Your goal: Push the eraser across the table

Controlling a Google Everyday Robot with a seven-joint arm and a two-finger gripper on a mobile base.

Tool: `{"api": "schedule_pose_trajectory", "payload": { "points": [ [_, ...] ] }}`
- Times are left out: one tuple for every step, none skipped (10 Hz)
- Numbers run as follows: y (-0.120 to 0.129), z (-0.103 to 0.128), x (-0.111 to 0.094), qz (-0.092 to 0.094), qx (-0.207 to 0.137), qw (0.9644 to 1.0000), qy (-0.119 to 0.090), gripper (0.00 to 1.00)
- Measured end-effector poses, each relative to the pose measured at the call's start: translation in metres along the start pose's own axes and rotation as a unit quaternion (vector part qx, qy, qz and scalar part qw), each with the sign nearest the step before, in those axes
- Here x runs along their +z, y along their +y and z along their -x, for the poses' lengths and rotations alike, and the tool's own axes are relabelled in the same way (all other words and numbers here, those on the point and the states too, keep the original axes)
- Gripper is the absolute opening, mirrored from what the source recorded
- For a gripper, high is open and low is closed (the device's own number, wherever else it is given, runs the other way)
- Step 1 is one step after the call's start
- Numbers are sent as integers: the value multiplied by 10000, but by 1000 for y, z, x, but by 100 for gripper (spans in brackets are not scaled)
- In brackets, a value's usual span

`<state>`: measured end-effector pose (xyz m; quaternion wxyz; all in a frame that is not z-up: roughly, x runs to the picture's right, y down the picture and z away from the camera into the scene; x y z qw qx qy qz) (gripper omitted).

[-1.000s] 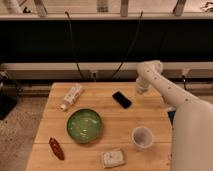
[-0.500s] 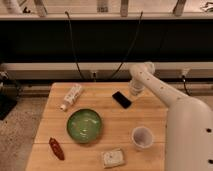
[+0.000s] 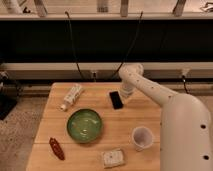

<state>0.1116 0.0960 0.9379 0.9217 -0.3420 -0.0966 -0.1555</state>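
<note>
Since half a second ago the white arm has been swung further left and lowered, and the end effector (image 3: 124,94) is now set just beside the right edge of the small flat black rectangular eraser (image 3: 116,99); the eraser itself seems shifted slightly left. Whether the end effector is apart or together cannot be told.

The eraser is lying near the back middle of the square pale wooden plank-topped table (image 3: 125,120). For a clean push, contact should be kept low and centred on the eraser's long side, so that it is slid and not spun.

Room is limited to the left: the white tube-like bottle (image 3: 72,96) is lying near the back-left corner, in the line of a straight leftward push, and the round green bowl (image 3: 85,125) is sitting forward-left. A lane between the two looks open. The white cup (image 3: 142,137), speckled whitish block (image 3: 113,158) and red object (image 3: 56,148) are placed well apart, toward the front edge.
</note>
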Motion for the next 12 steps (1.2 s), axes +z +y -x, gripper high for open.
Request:
{"api": "schedule_pose_trajectory", "payload": {
  "points": [
    [0,7,1,22,-96,9999,21,0],
    [-4,23,3,46,-275,9996,20,0],
    [-7,35,4,58,-395,9992,15,0],
    [-9,43,4,69,-493,9988,27,0],
    [-11,56,5,114,-622,9980,35,0],
    [-14,69,6,136,-756,9970,52,0],
    [-14,79,7,175,-915,9956,68,0],
    [-13,83,7,193,-1048,9942,110,0],
    [-14,89,8,202,-1142,9932,103,0],
    [-15,91,8,194,-1165,9930,100,0],
    [-15,91,8,198,-1168,9929,127,0],
    [-16,96,9,208,-1182,9927,140,0]
  ]
}}
